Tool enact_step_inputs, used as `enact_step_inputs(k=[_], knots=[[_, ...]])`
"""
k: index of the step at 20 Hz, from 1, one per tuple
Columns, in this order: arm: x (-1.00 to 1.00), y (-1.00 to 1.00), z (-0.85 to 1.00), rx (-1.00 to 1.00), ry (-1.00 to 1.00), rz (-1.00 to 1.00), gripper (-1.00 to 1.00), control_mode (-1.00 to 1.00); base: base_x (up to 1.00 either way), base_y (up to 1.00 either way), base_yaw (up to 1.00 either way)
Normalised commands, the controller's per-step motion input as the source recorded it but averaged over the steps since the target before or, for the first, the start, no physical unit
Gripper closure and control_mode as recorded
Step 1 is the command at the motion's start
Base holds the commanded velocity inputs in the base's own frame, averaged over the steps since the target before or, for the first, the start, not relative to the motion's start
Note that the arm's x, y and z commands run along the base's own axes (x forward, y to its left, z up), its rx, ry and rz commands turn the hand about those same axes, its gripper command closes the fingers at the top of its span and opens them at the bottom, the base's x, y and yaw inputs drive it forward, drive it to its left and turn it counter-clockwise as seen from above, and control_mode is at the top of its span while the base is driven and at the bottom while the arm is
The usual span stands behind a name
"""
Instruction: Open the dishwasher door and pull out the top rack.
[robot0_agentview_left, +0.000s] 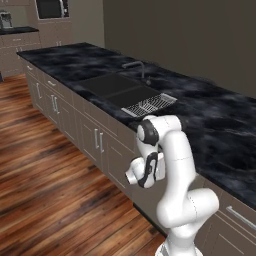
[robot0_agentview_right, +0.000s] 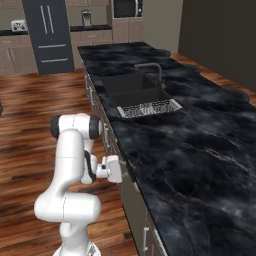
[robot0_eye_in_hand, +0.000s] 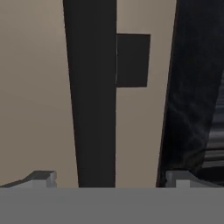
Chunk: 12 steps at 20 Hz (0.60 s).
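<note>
1. While its jaws stood spread wide and empty, the gripper (robot0_eye_in_hand: 109, 179) straddled the dark bar handle (robot0_eye_in_hand: 94, 92).
2. That handle ran along the taupe dishwasher door (robot0_eye_in_hand: 35, 87), closed beneath the black counter (robot0_agentview_right: 190, 150).
3. A sink (robot0_agentview_left: 112, 87) sat farther along.

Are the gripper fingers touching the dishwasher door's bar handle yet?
Apart. In the hand view the fingertips stand wide to either side of the dark bar handle, with taupe door showing between.

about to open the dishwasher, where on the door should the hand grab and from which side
Grip the long dark bar handle of the dishwasher door, coming straight at the door's face. The open hand already straddles the bar, fingers either side.
</note>
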Motion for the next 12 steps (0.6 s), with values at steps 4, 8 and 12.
enact_step_inputs(k=[4,8,12], knots=[[0.12,-0.08,-0.18,0.0,0.0,0.0,-1.0,-1.0,0.0,0.0,0.0],[0.16,-0.12,-0.09,0.0,0.0,0.0,-1.0,-1.0,0.0,0.0,0.0],[0.2,-0.13,-0.05,0.0,0.0,0.0,-1.0,-1.0,0.0,0.0,0.0]])
